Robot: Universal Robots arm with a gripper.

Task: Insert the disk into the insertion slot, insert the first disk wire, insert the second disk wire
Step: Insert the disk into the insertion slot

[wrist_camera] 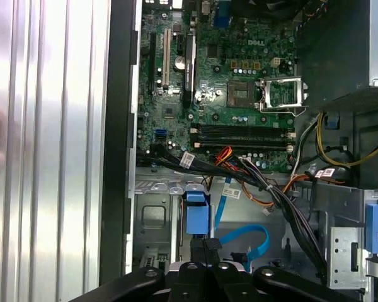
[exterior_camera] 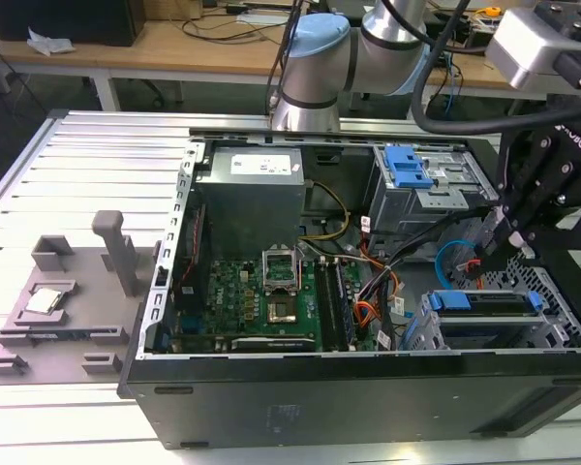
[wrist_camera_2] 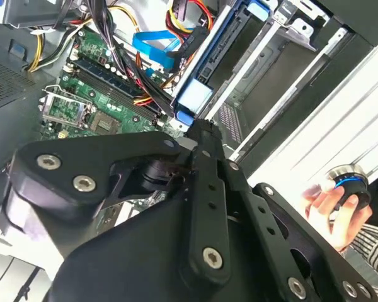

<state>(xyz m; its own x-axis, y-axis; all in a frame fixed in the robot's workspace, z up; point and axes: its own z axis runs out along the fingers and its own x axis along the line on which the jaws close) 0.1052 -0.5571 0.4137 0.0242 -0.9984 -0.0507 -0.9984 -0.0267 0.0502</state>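
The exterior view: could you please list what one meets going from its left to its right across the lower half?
Grey tray carrying a chip → green circuit board → orange wires → disk in its blue frame.

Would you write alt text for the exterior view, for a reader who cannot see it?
A robot arm's black gripper hangs close to a disk in a blue plastic carrier, seated in the grey perforated metal drive cage at the exterior view's right of an open black computer case. A thin light-blue cable loops beside the gripper.

disk (exterior_camera: 484, 300) largely hidden, blue wire (wrist_camera: 239, 237) perhaps part-covered
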